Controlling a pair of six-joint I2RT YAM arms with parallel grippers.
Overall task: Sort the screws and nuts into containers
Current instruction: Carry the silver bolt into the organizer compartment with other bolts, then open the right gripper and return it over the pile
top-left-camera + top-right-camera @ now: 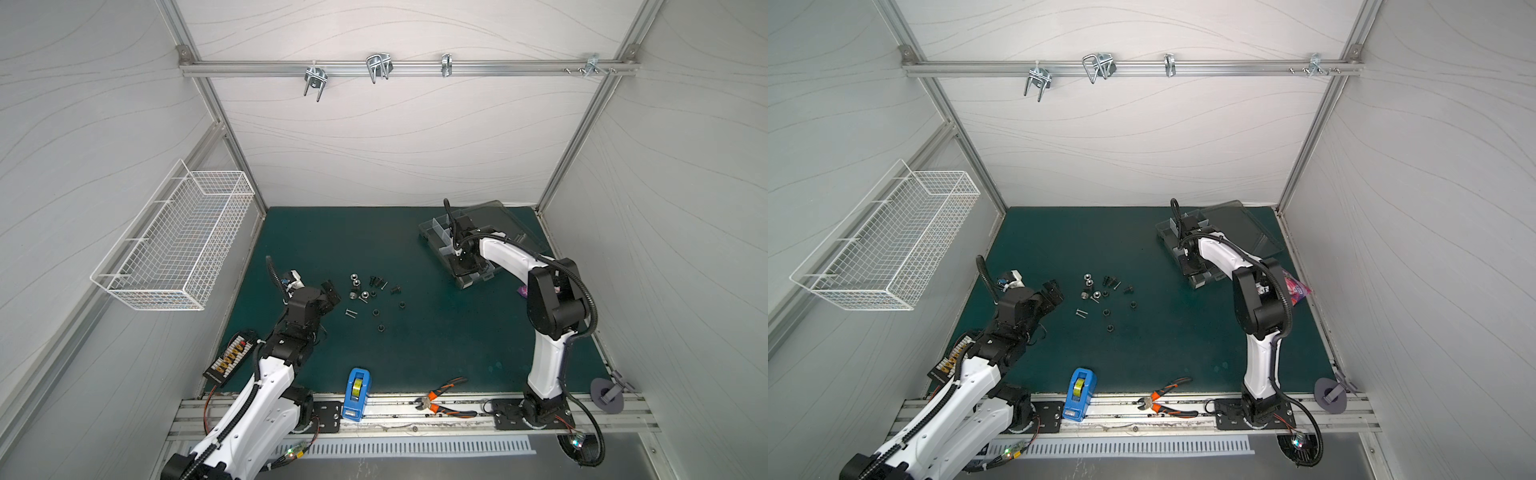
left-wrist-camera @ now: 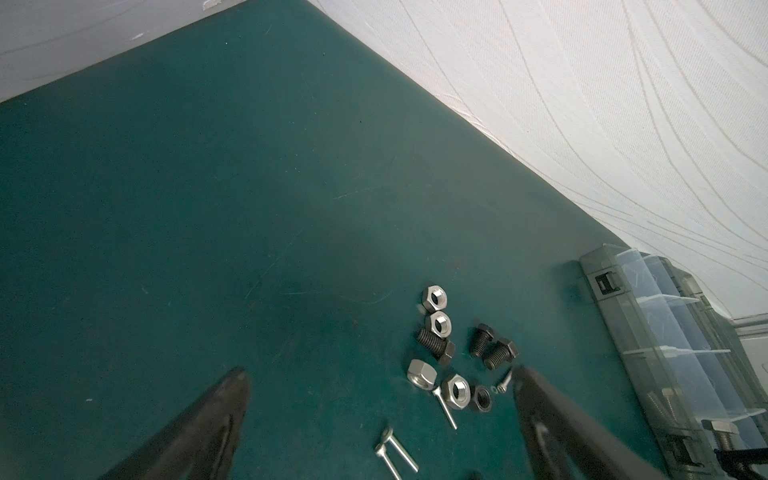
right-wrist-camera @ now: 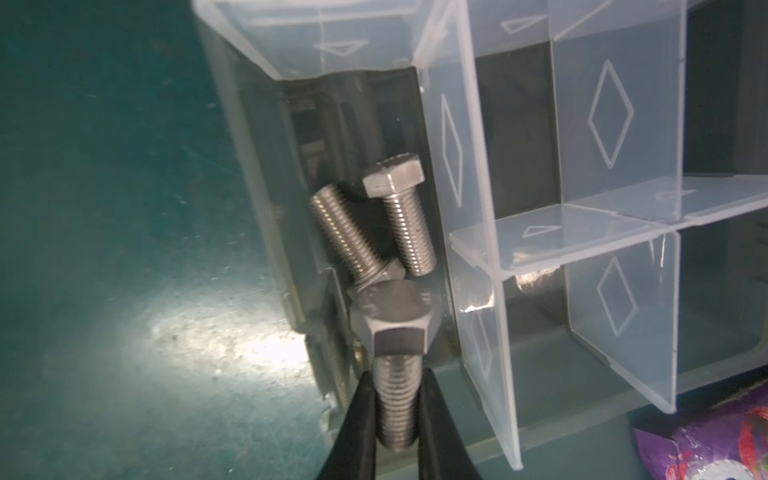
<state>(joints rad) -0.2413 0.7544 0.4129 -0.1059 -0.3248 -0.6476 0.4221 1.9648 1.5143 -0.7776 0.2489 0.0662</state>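
Note:
Loose screws and nuts [image 1: 368, 291] [image 1: 1100, 291] lie scattered mid-mat. The left wrist view shows silver nuts [image 2: 435, 297], a black nut [image 2: 482, 397], black bolts [image 2: 498, 353] and thin silver screws [image 2: 395, 453]. My left gripper [image 1: 330, 291] [image 2: 380, 374] is open just left of them, holding nothing. My right gripper [image 1: 461, 266] [image 3: 397, 376] is shut on a silver hex bolt [image 3: 395, 324], head outward. It hangs over a corner compartment of the organizer box [image 1: 440, 239] [image 3: 457, 166], the containers. Two silver bolts [image 3: 405, 216] lie in that compartment.
The box's smoky lid [image 1: 498, 220] lies open behind it. A blue tape dispenser [image 1: 356, 392] and orange-handled pliers [image 1: 444, 401] sit at the front edge. A white wire basket [image 1: 178, 245] hangs on the left wall. A purple packet [image 1: 1296, 289] lies by the right wall.

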